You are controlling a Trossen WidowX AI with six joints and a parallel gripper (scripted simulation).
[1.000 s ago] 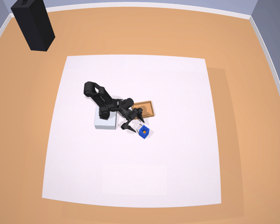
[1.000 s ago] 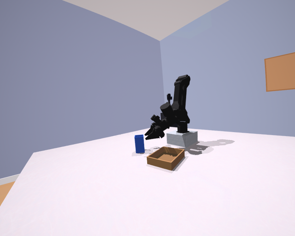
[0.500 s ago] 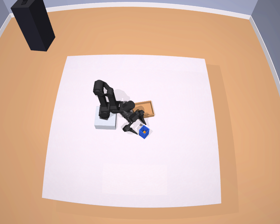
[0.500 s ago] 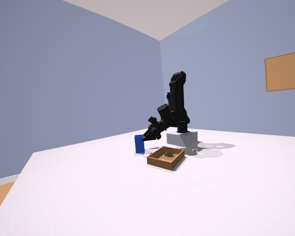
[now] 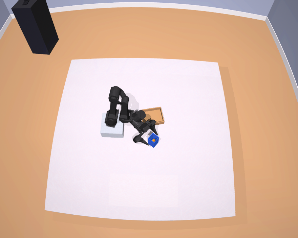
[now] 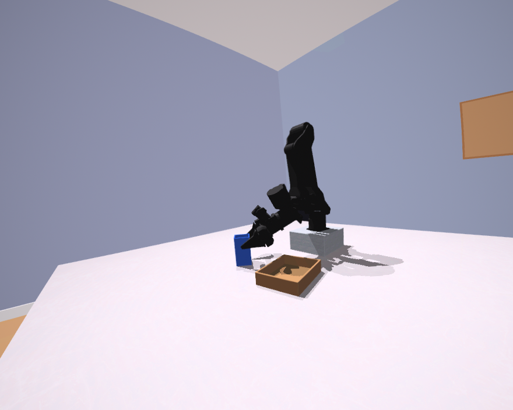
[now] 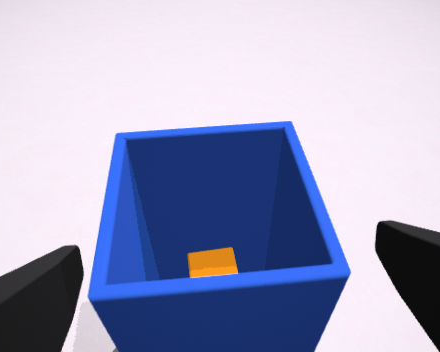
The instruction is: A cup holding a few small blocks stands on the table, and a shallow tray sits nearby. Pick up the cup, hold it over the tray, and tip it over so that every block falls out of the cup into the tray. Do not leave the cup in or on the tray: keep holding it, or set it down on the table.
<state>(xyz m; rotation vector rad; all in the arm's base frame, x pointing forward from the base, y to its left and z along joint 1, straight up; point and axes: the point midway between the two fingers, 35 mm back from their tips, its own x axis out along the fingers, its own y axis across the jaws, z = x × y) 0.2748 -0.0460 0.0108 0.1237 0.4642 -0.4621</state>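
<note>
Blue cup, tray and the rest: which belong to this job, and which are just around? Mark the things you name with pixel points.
For the job:
- blue cup (image 5: 151,142) (image 6: 242,255) (image 7: 216,320)
- orange block (image 5: 153,140) (image 7: 213,262) inside it
- tray (image 5: 161,116) (image 6: 277,283)
- claw (image 5: 153,140) (image 6: 244,241) (image 7: 232,247), open

Not for it:
- black tower (image 5: 36,30) on the floor
- orange wall panel (image 6: 495,125)

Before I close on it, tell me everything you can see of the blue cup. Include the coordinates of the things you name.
The blue cup (image 5: 153,143) (image 6: 242,255) (image 7: 216,325) is a tall, square, open-topped box with flat, plain walls, a thin, brighter rim and no handle; it looks like smooth plastic. It stands upright on the table, beside the tray (image 5: 160,123) (image 6: 278,283). An orange block (image 5: 153,140) (image 7: 212,262) shows inside; any others are hidden. The open fingers flank it, apparently without touching.
</note>
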